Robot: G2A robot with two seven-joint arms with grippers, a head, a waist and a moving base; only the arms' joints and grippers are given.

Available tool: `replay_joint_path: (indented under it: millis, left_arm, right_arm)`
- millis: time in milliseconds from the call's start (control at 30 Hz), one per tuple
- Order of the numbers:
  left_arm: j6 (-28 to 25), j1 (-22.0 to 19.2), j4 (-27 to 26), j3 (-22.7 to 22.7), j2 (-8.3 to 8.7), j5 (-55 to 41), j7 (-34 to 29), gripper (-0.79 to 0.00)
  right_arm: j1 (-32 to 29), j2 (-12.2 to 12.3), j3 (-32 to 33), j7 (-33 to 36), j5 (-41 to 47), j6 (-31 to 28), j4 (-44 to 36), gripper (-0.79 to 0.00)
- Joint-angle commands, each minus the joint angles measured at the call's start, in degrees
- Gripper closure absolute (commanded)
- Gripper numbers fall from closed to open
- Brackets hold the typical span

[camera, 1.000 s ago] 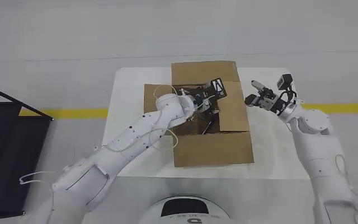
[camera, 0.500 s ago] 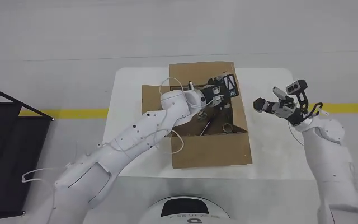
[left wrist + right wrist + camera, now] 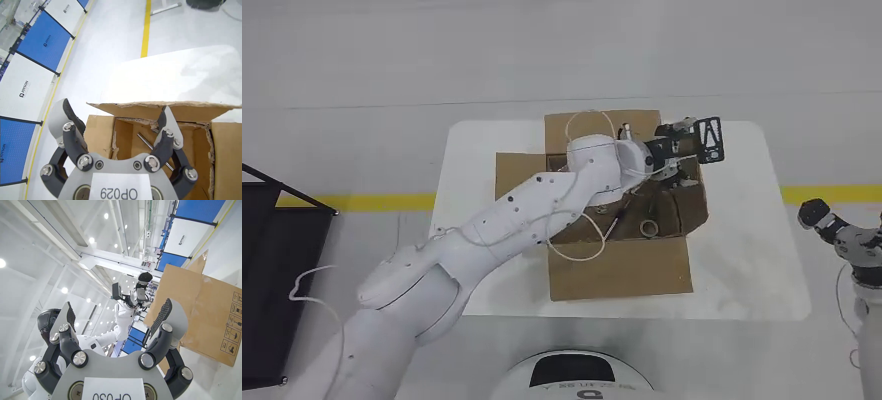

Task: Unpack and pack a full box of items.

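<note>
Unpacking looks to be the step in hand: the brown cardboard box sits open in the middle of the white table, goods inside, nothing set out on the tabletop.

- Left gripper: hangs over the box's far right corner, jaws spread wide, nothing between them. One finger sits outside the box wall, the other over the interior. Cannot tell if either touches cardboard.
- Right gripper: well apart from the box, off the table's right edge, tilted up toward the ceiling. Jaws wide, empty.
- Torn-edged side flap: stands up just beyond the left gripper, part-shading the opening.

Box contents, as far as visible:
- thin silver metal rod, lying slantwise on the box floor under the left gripper
- small pale roll, near the right wall, on end
- some dark slim pieces near the middle, partly hidden by the arm; kind not clear

Judgement: the left gripper is drawing up and away from the box. Next move calls for moving further up and away, leaving the rod inside. The rod lies flat and is slim, so the fingertips would have to get low to the floor or it may slip out. The roll looks the easier grab. The right arm could steady the box.
</note>
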Motion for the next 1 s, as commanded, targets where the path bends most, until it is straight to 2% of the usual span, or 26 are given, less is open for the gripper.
replay_joint_path:
  millis: [0, 133, 167, 300, 433, 567, 633, 733, 833, 967]
  left_arm:
    - [-0.2, -1.9, 4.2, 1.6, -2.46, -4.2, -2.3, -0.785]
    - [-1.9, -5.0, 10.9, 4.6, -6.27, -6.8, -4.3, -0.785]
    - [-2.2, -5.9, 13.6, 5.4, -7.52, -7.4, -4.7, -0.785]
    - [-3.6, -7.8, 19.6, 7.3, -10.72, -7.5, -4.0, -0.785]
    - [-7.3, -9.5, 24.2, 7.6, -12.66, -8.3, -2.7, -0.785]
    - [-8.2, -11.5, 26.8, 6.9, -13.66, -7.3, -0.3, -0.785]
    - [-8.8, -13.0, 27.2, 4.7, -13.41, -8.6, 2.7, -0.785]
    - [-9.0, -14.7, 28.1, 0.6, -11.96, -10.3, 5.9, -0.785]
    - [-9.8, -15.2, 28.7, -5.2, -8.77, -11.2, 9.5, -0.785]
    - [-11.6, -11.3, 25.8, -15.0, -2.08, -9.2, 13.7, -0.785]
  right_arm:
    - [-3.8, -0.5, 2.0, -1.3, 1.5, -1.2, -3.6, -0.785]
    - [-8.7, -1.4, 4.8, -4.3, 1.3, -3.4, -9.5, -0.785]
    - [-10.0, -1.6, 5.4, -5.2, 1.1, -2.7, -11.5, -0.785]
    - [-11.6, -1.9, 6.6, -9.6, -2.4, 0.5, -16.6, -0.785]
    - [-11.0, -2.0, 6.3, -15.0, -6.8, 3.7, -21.1, -0.785]
    - [-8.8, -1.8, 6.2, -18.8, -10.3, 7.4, -26.0, -0.785]
    - [-8.0, -1.7, 6.2, -20.1, -13.0, 8.9, -29.7, -0.785]
    - [-6.3, -1.5, 5.9, -23.1, -16.9, 11.8, -34.3, -0.785]
    - [-3.4, -1.0, 4.6, -25.2, -21.0, 15.8, -39.2, -0.785]
    - [3.1, 0.0, 0.4, -26.6, -26.7, 23.5, -43.8, -0.785]
